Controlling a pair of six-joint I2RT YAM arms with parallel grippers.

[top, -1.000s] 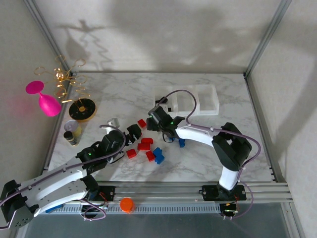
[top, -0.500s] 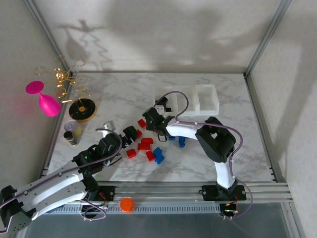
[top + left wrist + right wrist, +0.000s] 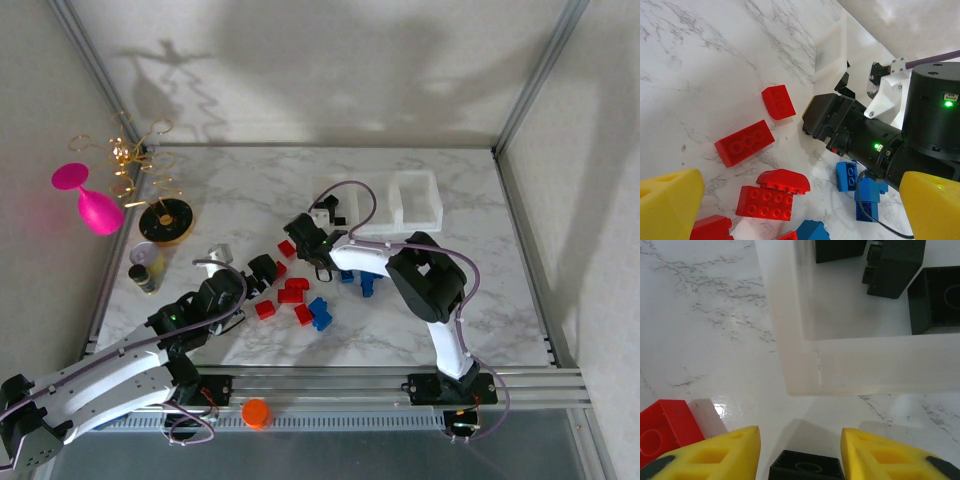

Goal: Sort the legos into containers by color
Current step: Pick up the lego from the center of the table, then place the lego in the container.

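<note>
straddling the black brick (image 3: 806, 466) at bottom centre, the right gripper (image 3: 800, 440) sits part-open, a sliver of gap on the frame's left side, nothing pinched. the bin (image 3: 790, 340) holding other black pieces lies just ahead, upper right.

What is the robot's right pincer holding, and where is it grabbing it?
A black lego sits inside the right pincer, one finger at each side; whether it is gripped cannot be told.

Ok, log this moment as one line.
right gripper: open, straddling black lego | left gripper: open above red legos | container: holds black legos
</note>
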